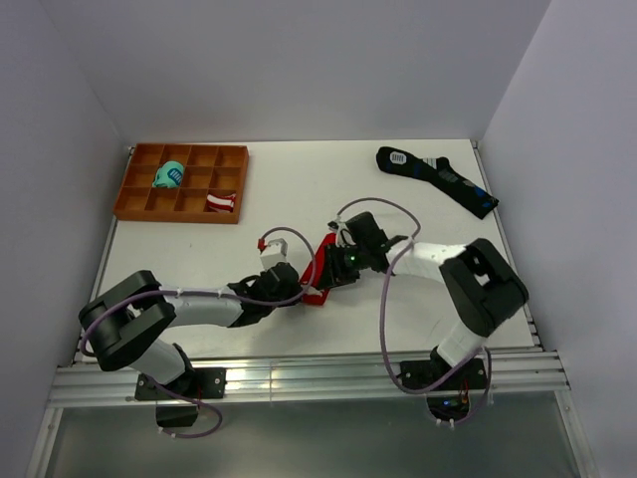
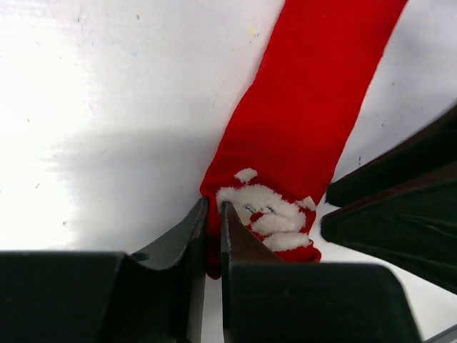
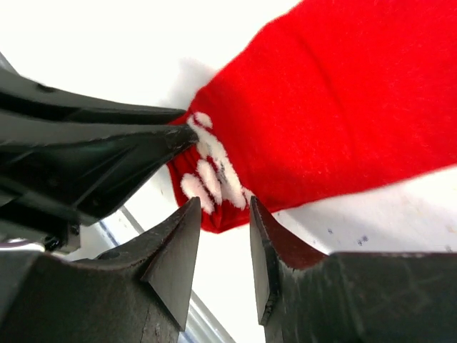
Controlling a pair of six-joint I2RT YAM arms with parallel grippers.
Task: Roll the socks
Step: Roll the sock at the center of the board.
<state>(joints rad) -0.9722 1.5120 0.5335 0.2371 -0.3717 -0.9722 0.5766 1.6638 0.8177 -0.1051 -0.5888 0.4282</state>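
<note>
You are at the start of the roll. The plain bright red fabric socks [image 2: 307, 114] lie as 1 flat narrow strip near the middle of the white tabletop [image 1: 299, 189], with both arms meeting at the near end. No turn of fabric shows yet.

Your left tool [image 2: 214, 207] is all but closed, with a fold of red fabric pinched between its fingers at the corner beside the fluffy white motif [image 2: 268, 214]. Your right tool [image 3: 223, 201] stands partly open just short of that same end, with nothing in it.

Judging from this, the next move calls for the right tool to take the free corner next to the left one. Then both should turn the motif end over onto the strip and keep it tight, so that the first turn doesn't slacken.

As for writing, the motif shows no letters. The long black socks [image 1: 448, 181] at the far right carry a small white label [image 1: 396, 156], too small to read.
</note>
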